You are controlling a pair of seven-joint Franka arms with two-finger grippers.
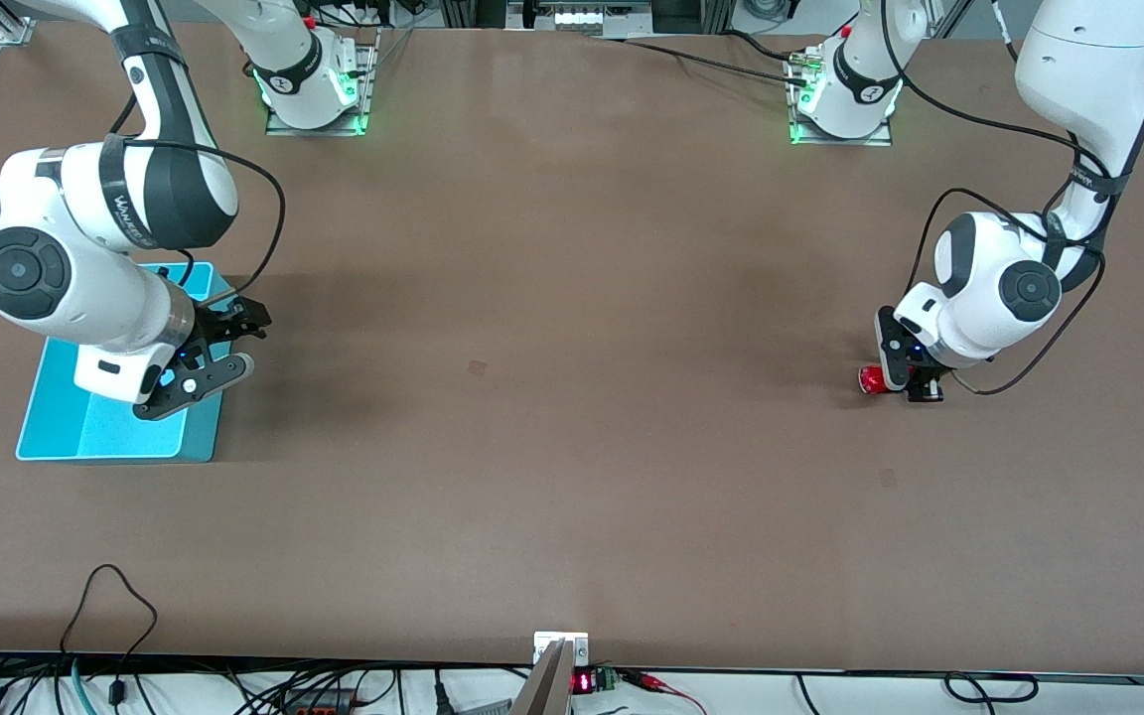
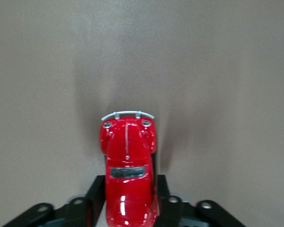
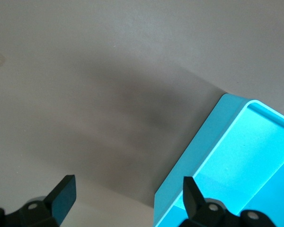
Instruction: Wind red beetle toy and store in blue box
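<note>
Nearest the front camera of the task's things, toward the right arm's end of the brown table (image 1: pixel 572 447), lies the light blue rectangular plastic box (image 1: pixel 85 432) with low walls and rounded corners, open at the top. Its corner and inner floor show in the right wrist view (image 3: pixel 236 156), bright cyan against the brown surface. The right gripper (image 1: pixel 210 357) hangs over the edge of that box that faces the table's middle, its black fingers (image 3: pixel 64 194) spread wide with nothing between them; one fingertip is over the bare table, the other over the box wall.

A little farther from the camera, well apart from the box and toward the left arm's end of the table, sits the tiny glossy red beetle-shaped toy car (image 1: pixel 870 380). The left gripper (image 1: pixel 915 372) is down at the table and pinches it: in the left wrist view the black fingers (image 2: pixel 95 194) press on both flanks of the red body (image 2: pixel 128 170) around its rear half, while the rounded bonnet, two small headlights and silvery front bumper stick out free ahead of them. The car's shadow falls on the table ahead of it
</note>
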